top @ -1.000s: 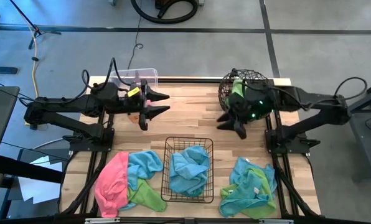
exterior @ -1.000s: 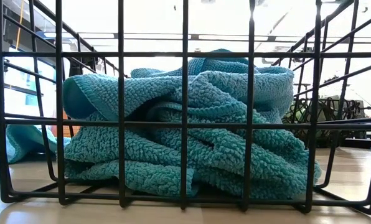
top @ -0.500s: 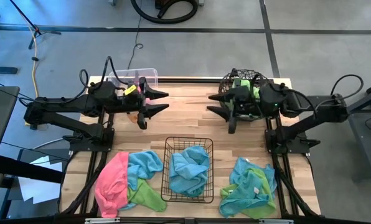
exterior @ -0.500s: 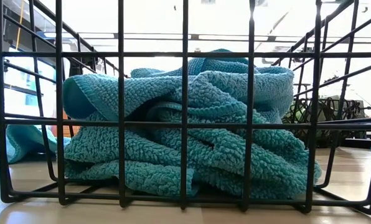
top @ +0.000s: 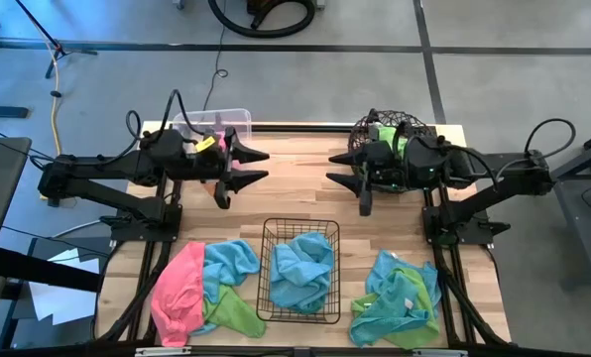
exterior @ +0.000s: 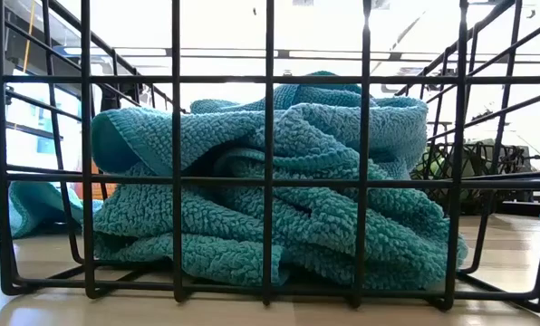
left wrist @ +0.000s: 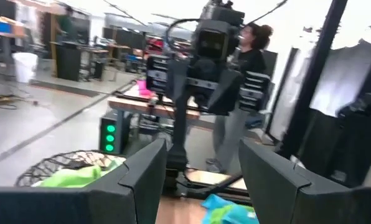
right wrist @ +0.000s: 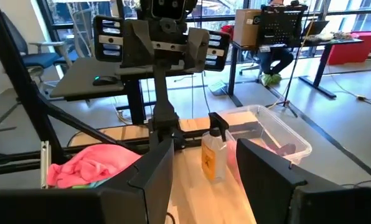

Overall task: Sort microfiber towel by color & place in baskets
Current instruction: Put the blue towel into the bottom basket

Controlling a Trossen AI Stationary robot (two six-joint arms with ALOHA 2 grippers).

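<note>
Two pincers (top: 244,166) (top: 350,187) facing, jaws apart, empty

The whole wooden table (top: 295,188) is seen straight down from the high view, with both arms reaching in from its two sides. The low view is set at table-top height, pressed close against the black wire-grid basket (exterior: 268,172), whose bars and light blue towel (exterior: 270,181) fill the picture; that same basket (top: 298,270) is seen from above at the table's near middle. The left wrist view is directed across the table towards the round wire basket (left wrist: 67,165) and the room beyond. The right wrist view faces the opposite way, towards the clear plastic tub (right wrist: 279,140). The tub (top: 211,121) and round basket (top: 390,134) are shared with the high view.
</note>
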